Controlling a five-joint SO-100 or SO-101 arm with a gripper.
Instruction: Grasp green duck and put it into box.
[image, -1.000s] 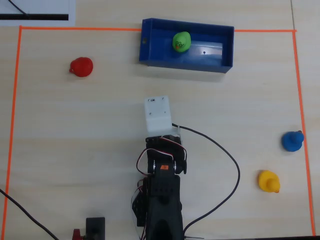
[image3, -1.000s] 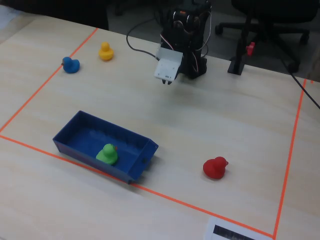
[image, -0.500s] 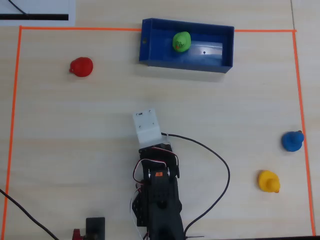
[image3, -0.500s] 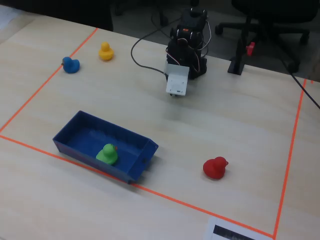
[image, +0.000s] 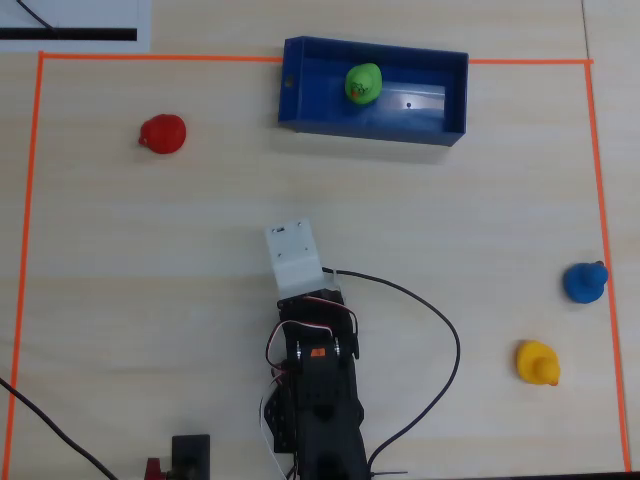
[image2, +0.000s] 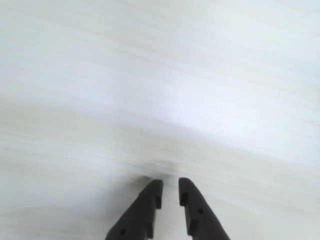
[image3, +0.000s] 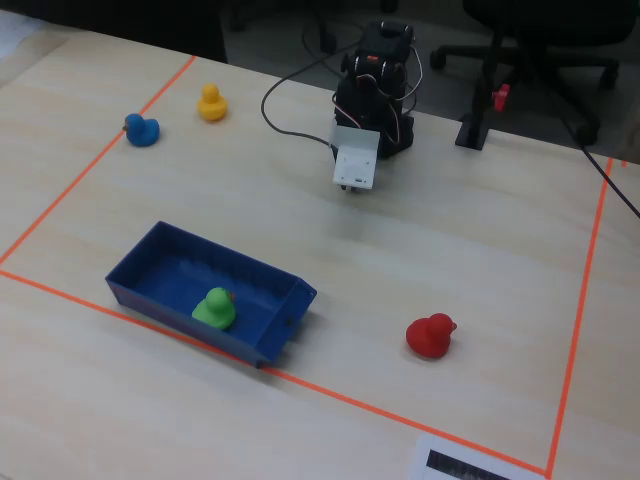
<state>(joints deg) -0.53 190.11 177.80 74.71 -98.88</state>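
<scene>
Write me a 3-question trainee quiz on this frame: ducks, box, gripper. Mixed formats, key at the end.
1. True or false: the green duck lies inside the blue box.
2. Multiple choice: in the overhead view, which duck sits nearest the yellow duck? A) red duck B) blue duck C) green duck
3. Fill in: in the wrist view, the gripper holds ____ between its fingertips.

Key
1. True. It sits on the box floor, toward the left end in the overhead view.
2. B. Both sit by the right tape line; the red duck is far off at upper left.
3. Nothing. The fingertips are close together over bare table, a narrow gap between them.
</scene>
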